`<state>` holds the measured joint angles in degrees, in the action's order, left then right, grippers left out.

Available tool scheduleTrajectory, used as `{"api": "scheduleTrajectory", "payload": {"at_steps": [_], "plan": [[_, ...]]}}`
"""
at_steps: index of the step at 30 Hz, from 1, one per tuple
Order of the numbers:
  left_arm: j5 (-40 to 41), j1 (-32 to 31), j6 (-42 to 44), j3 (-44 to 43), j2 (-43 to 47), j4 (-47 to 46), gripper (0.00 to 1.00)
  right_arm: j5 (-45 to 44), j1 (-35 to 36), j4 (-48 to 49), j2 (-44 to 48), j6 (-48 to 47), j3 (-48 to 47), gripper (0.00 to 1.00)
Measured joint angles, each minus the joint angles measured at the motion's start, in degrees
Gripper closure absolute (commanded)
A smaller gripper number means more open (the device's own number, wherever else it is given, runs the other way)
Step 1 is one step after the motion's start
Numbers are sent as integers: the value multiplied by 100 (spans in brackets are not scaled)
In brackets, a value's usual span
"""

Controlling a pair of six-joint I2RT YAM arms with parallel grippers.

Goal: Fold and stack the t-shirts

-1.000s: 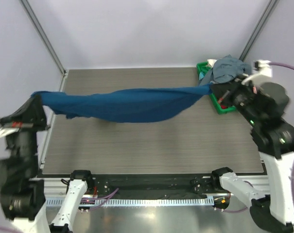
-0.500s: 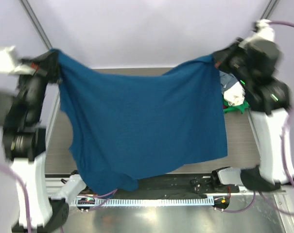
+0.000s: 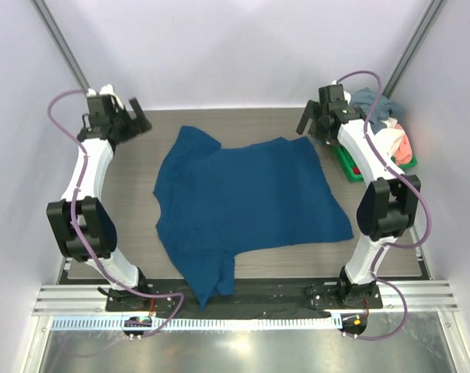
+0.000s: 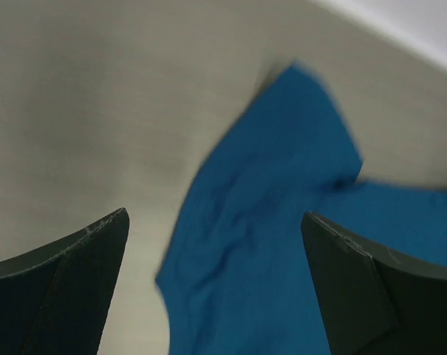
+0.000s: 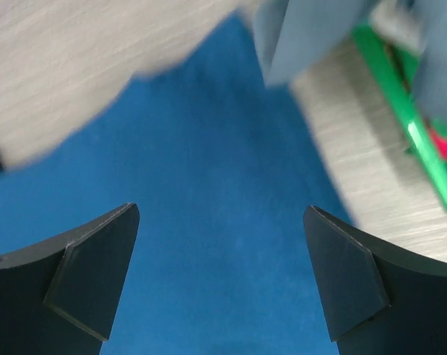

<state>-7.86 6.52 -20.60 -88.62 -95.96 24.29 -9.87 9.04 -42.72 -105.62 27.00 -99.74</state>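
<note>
A dark blue t-shirt (image 3: 250, 202) lies spread out flat on the table, one end hanging over the near edge. My left gripper (image 3: 137, 116) hovers open by the shirt's far left corner. Its wrist view shows the blue t-shirt (image 4: 282, 244) below and nothing between the wide-apart fingers (image 4: 68, 288). My right gripper (image 3: 306, 120) hovers open over the far right corner, above the blue t-shirt (image 5: 208, 222), and holds nothing. More t-shirts, grey-blue (image 3: 374, 105), white (image 3: 384, 140) and salmon-pink (image 3: 405, 148), sit piled at the far right.
A green plastic basket (image 3: 347, 165) holds the piled shirts by the table's far right edge, close to my right arm; the basket's rim (image 5: 408, 126) and a hanging grey-blue shirt (image 5: 312, 29) show in the right wrist view. Walls enclose the back and sides.
The blue t-shirt, held up stretched between both shut grippers, has dropped flat onto the table. Both grippers have opened and let go, and now stand at the far corners.
</note>
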Motion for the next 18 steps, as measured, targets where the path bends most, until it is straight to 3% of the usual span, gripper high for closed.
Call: {"api": "scheduleTrajectory", "payload": {"at_steps": [7, 10, 13, 18], "plan": [[511, -293, -732, 2173, 1934, 337, 3, 424, 192, 833, 1425, 42, 2232, 0], [675, -715, -1064, 2946, 2546, 155, 5, 627, 306, 1108, 1436, 42, 2643, 0], [785, -1220, -1340, 3335, 2258, -59, 6, 815, 404, 1290, 964, 28, 2680, 0], [863, -1797, -1593, 3257, 605, -269, 9, 1038, 466, 1394, 20, -28, 2564, 0]]}}
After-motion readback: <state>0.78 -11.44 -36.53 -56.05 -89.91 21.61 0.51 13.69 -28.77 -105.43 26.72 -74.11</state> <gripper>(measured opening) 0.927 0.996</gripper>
